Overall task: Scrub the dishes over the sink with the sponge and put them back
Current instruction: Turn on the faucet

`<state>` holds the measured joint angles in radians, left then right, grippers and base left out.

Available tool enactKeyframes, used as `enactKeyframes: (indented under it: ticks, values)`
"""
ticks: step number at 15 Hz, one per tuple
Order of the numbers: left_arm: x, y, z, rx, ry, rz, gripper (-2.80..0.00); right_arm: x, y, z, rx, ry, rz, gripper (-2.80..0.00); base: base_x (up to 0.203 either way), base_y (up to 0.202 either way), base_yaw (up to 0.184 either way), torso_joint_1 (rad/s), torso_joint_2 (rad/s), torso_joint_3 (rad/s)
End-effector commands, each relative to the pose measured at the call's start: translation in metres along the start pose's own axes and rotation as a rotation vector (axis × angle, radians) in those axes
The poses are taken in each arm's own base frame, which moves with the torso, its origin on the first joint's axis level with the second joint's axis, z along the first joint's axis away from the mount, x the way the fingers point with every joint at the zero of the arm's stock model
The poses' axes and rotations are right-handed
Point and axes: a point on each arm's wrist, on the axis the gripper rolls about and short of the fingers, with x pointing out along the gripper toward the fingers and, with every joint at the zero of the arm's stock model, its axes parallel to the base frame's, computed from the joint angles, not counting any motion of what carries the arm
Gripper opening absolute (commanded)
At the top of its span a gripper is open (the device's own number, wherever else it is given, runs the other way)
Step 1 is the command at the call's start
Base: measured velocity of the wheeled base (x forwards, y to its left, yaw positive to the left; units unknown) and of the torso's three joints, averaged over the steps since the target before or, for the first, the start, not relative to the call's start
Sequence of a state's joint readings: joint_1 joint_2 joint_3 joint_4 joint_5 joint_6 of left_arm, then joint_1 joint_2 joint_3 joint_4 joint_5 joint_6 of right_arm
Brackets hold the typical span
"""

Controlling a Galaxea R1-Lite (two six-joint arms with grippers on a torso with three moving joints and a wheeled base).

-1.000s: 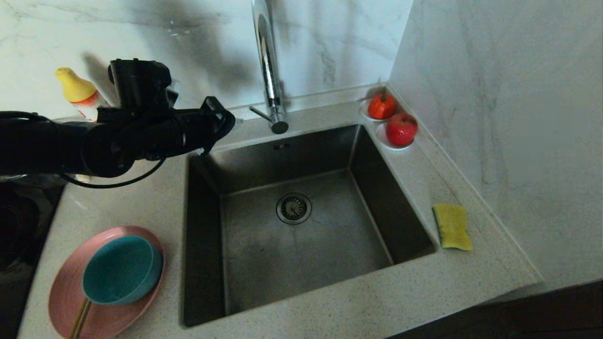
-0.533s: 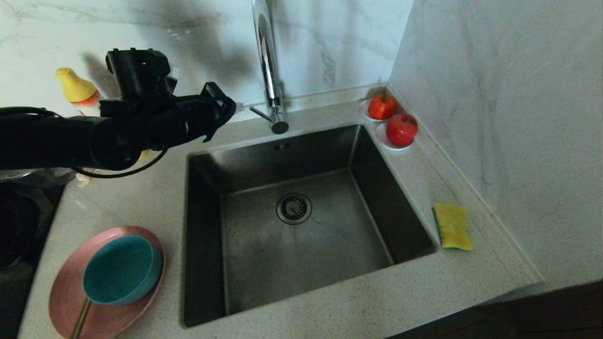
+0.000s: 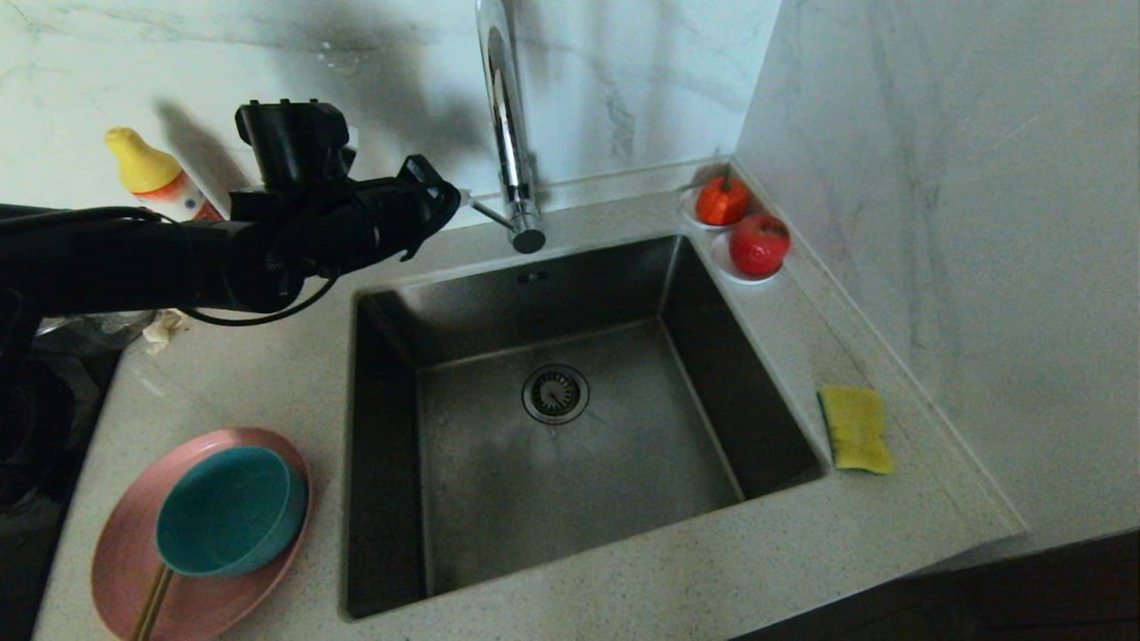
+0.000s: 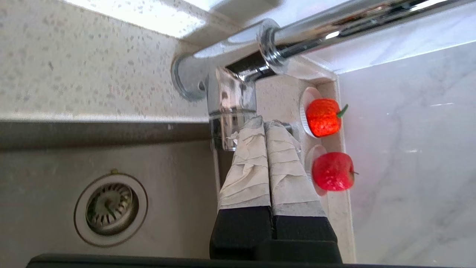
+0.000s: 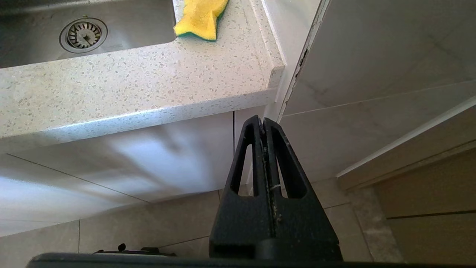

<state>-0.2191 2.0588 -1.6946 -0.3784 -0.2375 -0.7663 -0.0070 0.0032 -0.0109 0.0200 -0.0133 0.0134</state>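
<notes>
The teal bowl [image 3: 230,509] sits in the pink plate [image 3: 200,598] on the counter, front left of the sink [image 3: 704,356]. On the counter right of the sink lies the yellow sponge [image 3: 855,427], which the right wrist view also catches [image 5: 200,16]. My left gripper [image 3: 450,198] hovers over the sink's back left corner, shut and empty. Its taped tips [image 4: 264,123] are close against the tap's [image 3: 503,116] base and side lever [image 3: 488,212]. My right gripper [image 5: 263,120] hangs shut and empty out beyond the counter's front edge.
A yellow-capped bottle [image 3: 151,178] stands behind my left arm. Two red fruits [image 3: 722,200] [image 3: 759,243] on white saucers fill the back right corner. A beige rag [image 3: 165,325] lies at the left. A marble wall bounds the right. The round drain [image 3: 556,393] lies in the basin.
My left arm has reached a little right, bringing the shut gripper closer to the tap's lever. Dishes and sponge have not moved.
</notes>
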Motion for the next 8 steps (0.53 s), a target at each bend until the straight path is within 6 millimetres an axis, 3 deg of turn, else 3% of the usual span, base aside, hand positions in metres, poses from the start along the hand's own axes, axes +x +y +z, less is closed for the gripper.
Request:
enactKeyframes:
  ticks: [1, 8]
  values:
    - [0.012, 0.008, -0.003, -0.001, 0.002, 0.002, -2.80, 0.000, 0.000, 0.000, 0.000, 0.000, -0.001, -2.80, 0.000, 0.000, 0.000, 0.000, 0.00, 0.000]
    - [0.029, 0.016, -0.002, 0.003, -0.010, -0.010, -2.80, 0.000, 0.000, 0.000, 0.000, 0.000, 0.000, -2.80, 0.000, 0.000, 0.000, 0.000, 0.00, 0.000]
